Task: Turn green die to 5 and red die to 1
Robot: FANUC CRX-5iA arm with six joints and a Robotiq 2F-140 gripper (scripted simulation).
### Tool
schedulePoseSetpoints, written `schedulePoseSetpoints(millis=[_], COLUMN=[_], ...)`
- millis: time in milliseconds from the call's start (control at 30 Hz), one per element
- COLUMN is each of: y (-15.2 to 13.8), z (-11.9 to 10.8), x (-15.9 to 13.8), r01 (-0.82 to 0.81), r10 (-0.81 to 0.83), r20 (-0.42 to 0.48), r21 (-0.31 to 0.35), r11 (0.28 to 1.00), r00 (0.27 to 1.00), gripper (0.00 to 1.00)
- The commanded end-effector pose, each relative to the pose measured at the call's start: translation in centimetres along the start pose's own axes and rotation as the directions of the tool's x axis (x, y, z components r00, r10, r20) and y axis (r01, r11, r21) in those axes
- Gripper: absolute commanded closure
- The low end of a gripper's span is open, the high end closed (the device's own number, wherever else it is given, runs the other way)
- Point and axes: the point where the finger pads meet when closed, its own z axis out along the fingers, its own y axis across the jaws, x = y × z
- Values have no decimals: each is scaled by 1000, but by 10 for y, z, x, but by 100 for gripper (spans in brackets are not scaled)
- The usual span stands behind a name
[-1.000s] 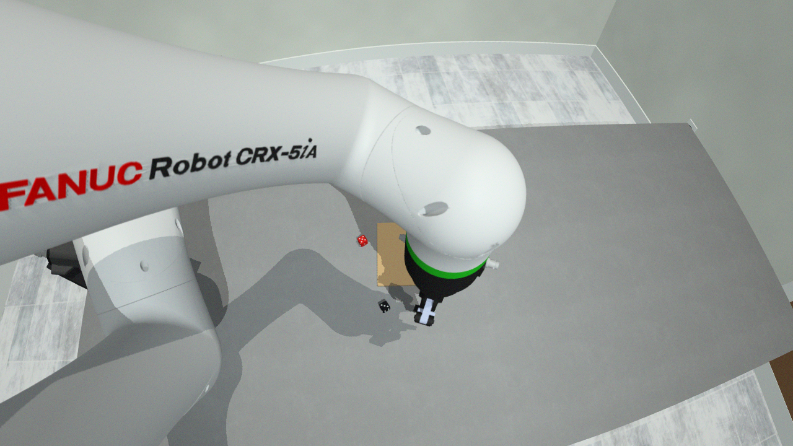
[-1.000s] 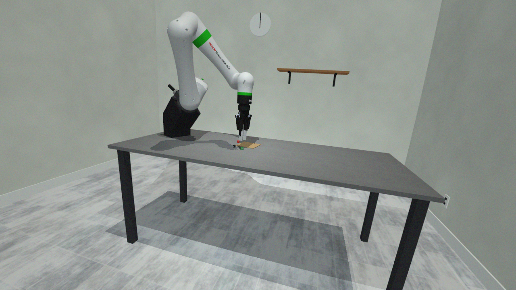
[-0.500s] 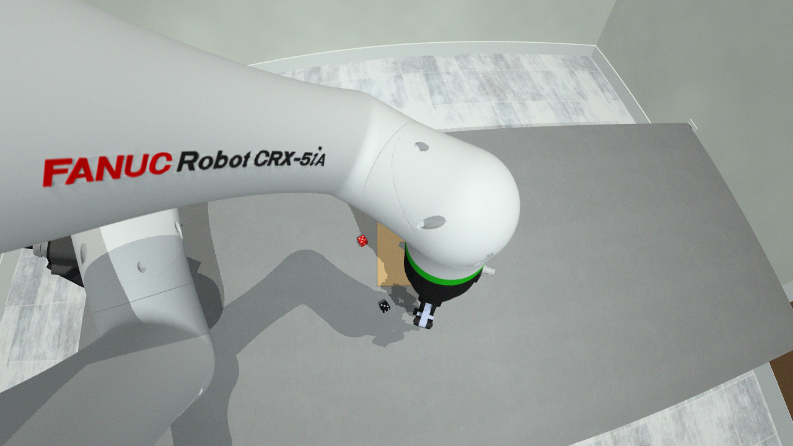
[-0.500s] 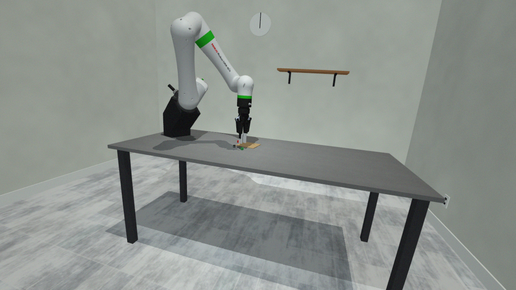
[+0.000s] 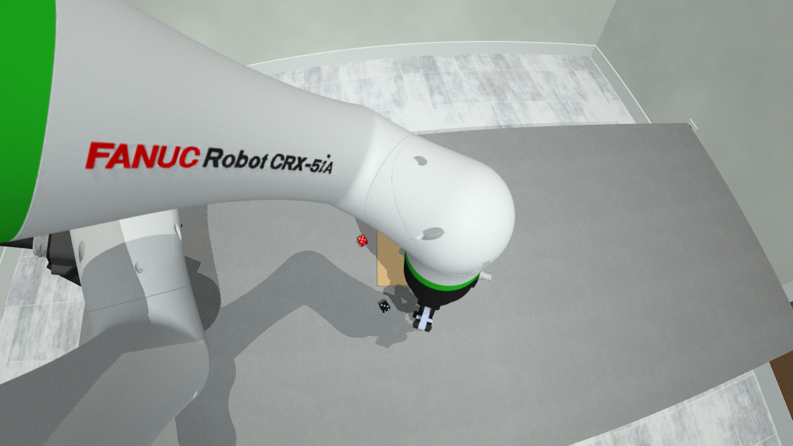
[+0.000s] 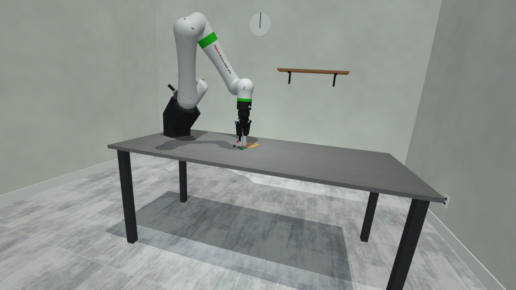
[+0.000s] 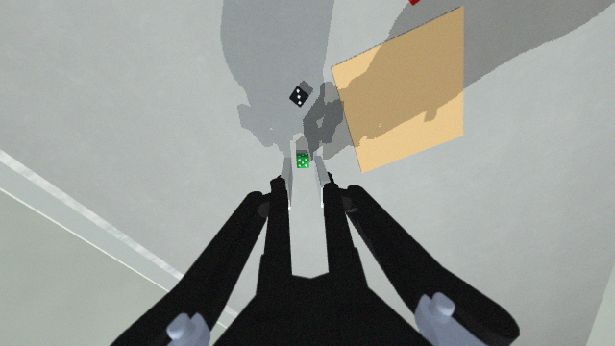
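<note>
I see end effector hovering above green die, fingers narrowly apart, gripping nothing. Black die beside tan mat on grey tabletop.
</note>
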Motion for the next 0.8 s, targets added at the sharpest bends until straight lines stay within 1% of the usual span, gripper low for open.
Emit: schedulePoseSetpoints(millis=[0,767], y=[0,0], z=[3,5], x=[0,0], r01=[0,0], r10=[0,0], r20=[1,1], r21=[0,0], r11=[1000,1000], r00=[1000,1000], gripper=[81,81])
